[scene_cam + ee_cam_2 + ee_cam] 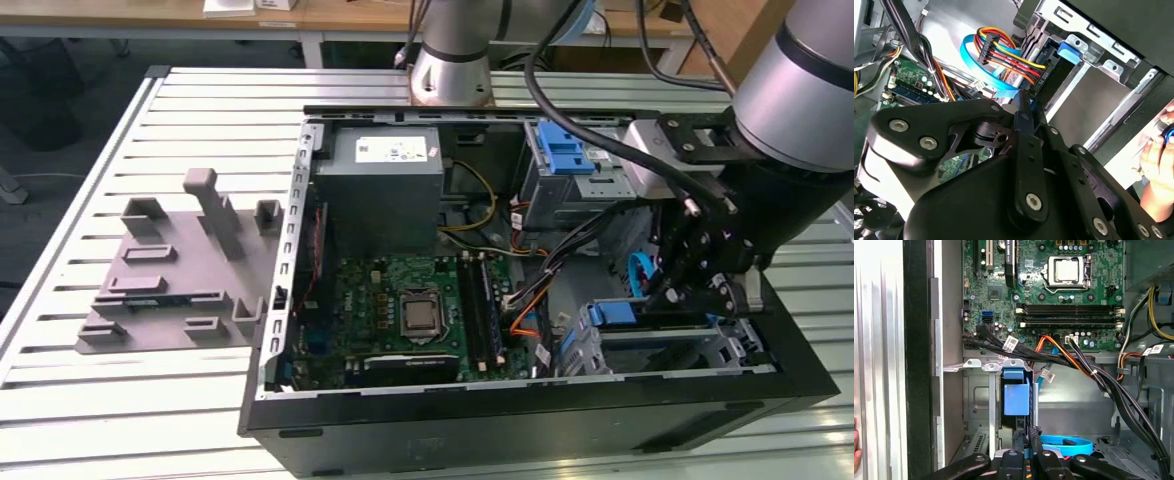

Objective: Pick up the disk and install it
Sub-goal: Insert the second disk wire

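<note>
disk (1016,397) sits edge-on in the lower drive cage (979,390) of the open computer case (534,430), with its blue end tab facing out of the bay. in the exterior view the disk (614,314) lies at the case's front corner on the exterior view's right, below a second cage that carries a blue latch piece (567,150).

the hand (1026,432) is positioned directly at the exposed end of the disk. its 2 fingers are drawn close together, tips at the disk's edge. whether they pinch any part of the disk cannot be told.

in the second wrist view the hand (1024,107) points toward the bay, where the disk's blue tab (1070,51) shows beside a bundle of coloured wires.

a blue flat cable (1069,444) lies on the case floor just beside the hand. the motherboard (400,300) and the grey power supply (387,175) occupy the rest of the case. the case rests on a slatted surface (200,120) near a grey fixture (174,270). a person's fingers (1154,155) appear outside the case wall.
</note>
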{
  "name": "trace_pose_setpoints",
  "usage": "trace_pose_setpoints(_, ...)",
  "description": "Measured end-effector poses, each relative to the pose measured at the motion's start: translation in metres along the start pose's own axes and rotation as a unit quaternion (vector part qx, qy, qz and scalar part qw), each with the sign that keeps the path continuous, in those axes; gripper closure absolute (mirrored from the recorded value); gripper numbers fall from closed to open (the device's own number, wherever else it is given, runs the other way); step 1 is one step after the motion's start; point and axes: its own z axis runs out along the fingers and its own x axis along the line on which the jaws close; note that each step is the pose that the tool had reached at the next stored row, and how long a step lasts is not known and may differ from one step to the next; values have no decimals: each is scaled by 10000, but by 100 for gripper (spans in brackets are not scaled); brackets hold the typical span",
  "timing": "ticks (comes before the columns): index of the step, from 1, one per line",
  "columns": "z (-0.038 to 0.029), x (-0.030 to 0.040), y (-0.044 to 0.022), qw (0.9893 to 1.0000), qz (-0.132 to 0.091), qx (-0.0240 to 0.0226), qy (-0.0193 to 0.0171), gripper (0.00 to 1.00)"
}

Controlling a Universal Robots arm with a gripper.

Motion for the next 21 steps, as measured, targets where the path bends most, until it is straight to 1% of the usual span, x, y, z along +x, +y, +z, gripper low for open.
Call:
trace_pose_setpoints(2,6,0,0,10000,1,0,-6,83)
trace_pose_setpoints(15,46,2,0,10000,1,-1,-5,83)
trace_pose_setpoints(21,53,2,0,10000,1,0,-5,83)
